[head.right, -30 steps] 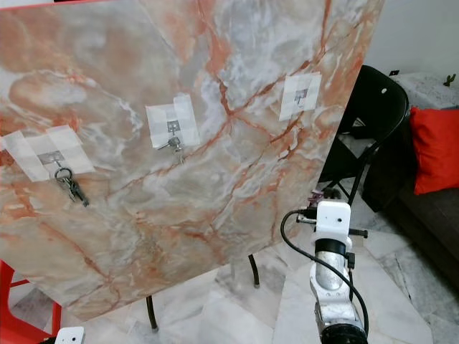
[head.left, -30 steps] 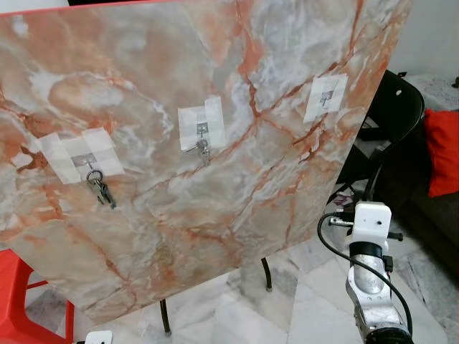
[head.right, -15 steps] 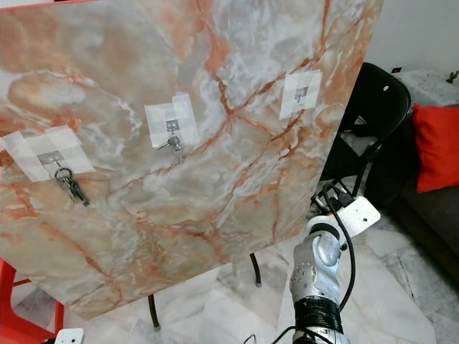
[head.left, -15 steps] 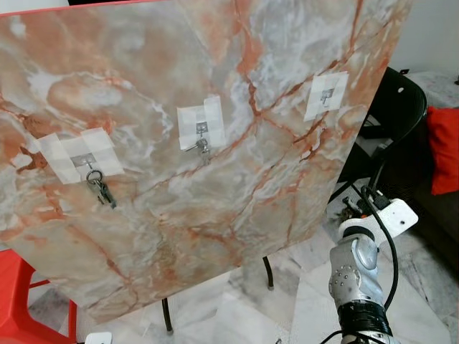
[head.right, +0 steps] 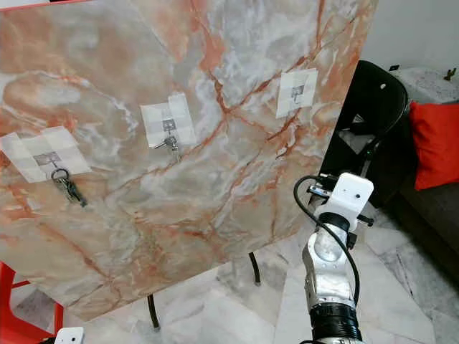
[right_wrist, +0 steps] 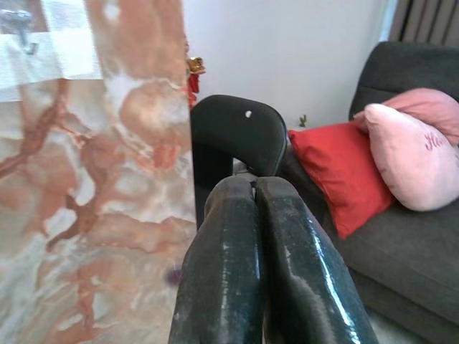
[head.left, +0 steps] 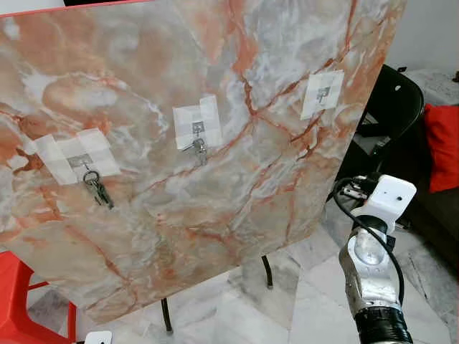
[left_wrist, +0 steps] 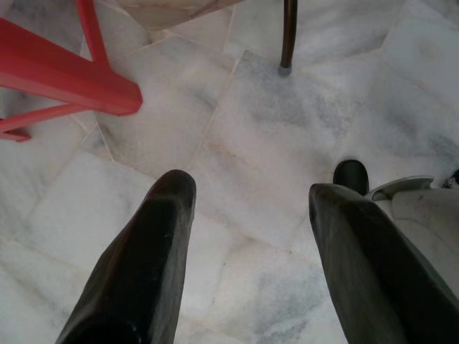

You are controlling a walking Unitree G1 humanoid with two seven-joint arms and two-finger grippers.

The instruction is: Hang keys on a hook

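A tilted marble board (head.left: 215,236) carries three taped hooks. On the left hook (head.left: 84,166) hangs a bunch of keys (head.left: 97,190). From the middle hook (head.left: 198,130) hang a couple of keys. The right hook (head.left: 323,92) is bare. My right arm (head.left: 369,265) is raised at the lower right, beside the board's right edge, with its white wrist camera (head.left: 386,199) uppermost. In the right wrist view my right gripper (right_wrist: 252,188) is shut, its fingers pressed together with nothing seen between them, pointing past the board's edge. My left gripper (left_wrist: 251,193) hangs open over the floor.
A black chair (head.left: 396,107) stands just behind the board's right edge. A grey sofa (right_wrist: 423,251) with a red cushion (head.left: 445,147) and a pink one (right_wrist: 409,143) lies beyond. A red stool (head.left: 14,308) sits at lower left. The stand's black legs (head.left: 267,272) rest on marble tiles.
My right wrist has twisted back from its sideways tilt of half a second ago and now sits upright and slightly higher. The keys and board have not moved.
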